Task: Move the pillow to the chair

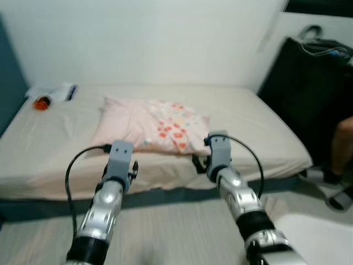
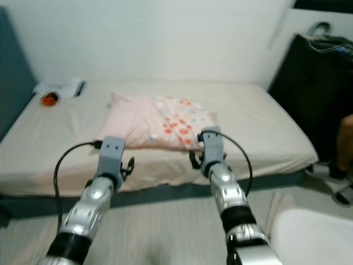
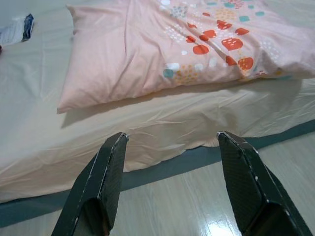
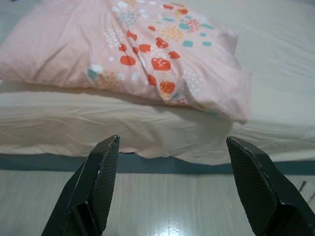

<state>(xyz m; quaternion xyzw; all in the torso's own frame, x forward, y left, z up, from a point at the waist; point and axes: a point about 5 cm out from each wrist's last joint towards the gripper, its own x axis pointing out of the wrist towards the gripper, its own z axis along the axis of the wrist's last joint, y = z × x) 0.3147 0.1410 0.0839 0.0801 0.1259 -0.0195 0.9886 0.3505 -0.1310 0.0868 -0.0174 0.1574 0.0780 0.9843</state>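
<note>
A pink pillow (image 1: 149, 127) with red and teal spots on its right half lies flat on the beige bed (image 1: 259, 127), near the front edge. Both arms reach forward over the floor, short of the mattress edge. My left gripper (image 3: 172, 140) is open and points at the pillow's plain left half (image 3: 113, 54), with nothing between its fingers. My right gripper (image 4: 172, 142) is open too and faces the pillow's patterned right corner (image 4: 216, 88). Neither gripper touches the pillow.
A small orange object (image 1: 41, 102) and white and blue items (image 1: 58, 91) lie at the bed's far left corner. A tall black object (image 1: 314, 94) stands right of the bed, with a person's leg (image 1: 343, 141) beside it. A white surface (image 1: 317, 237) sits at lower right on the wood floor (image 1: 165, 232).
</note>
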